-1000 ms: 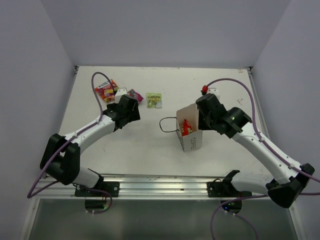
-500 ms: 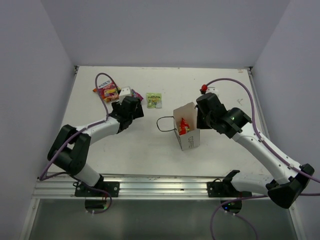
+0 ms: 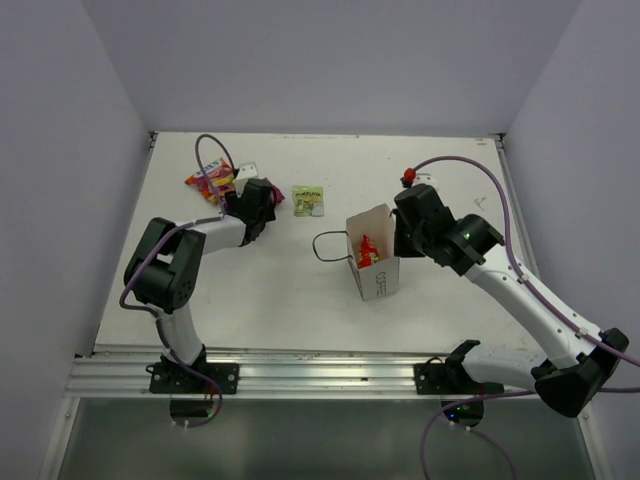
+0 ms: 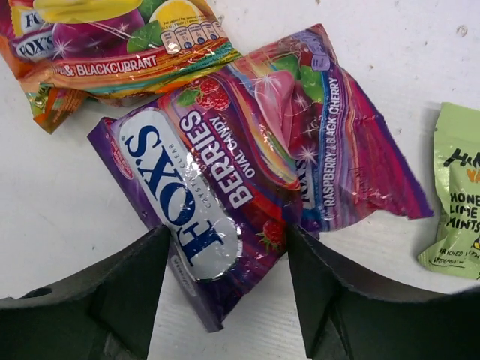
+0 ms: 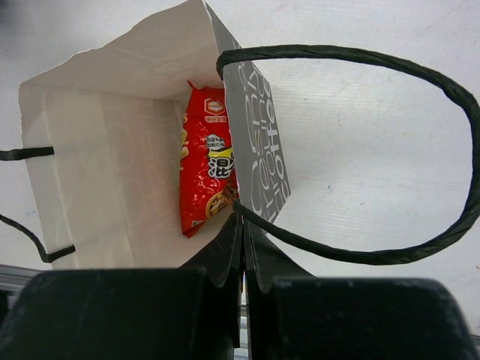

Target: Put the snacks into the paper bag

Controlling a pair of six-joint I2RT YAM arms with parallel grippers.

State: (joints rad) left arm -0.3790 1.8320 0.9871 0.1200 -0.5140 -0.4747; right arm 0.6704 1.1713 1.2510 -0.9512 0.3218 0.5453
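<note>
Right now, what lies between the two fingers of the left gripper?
One end of the purple Fox's Berries packet; the left wrist view shows it.

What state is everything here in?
paper bag: upright, open.
red-orange packet: inside the bag.
purple packet: flat on table.
multicolour packet: on table, touching purple packet.
green packet: on table, apart.
left end effector: open around purple packet.
right end effector: shut on paper bag.

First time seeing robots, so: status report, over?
Left gripper open, straddling purple Fox's Berries packet. Right gripper shut on paper bag rim; red packet inside. Nothing blocking.
</note>
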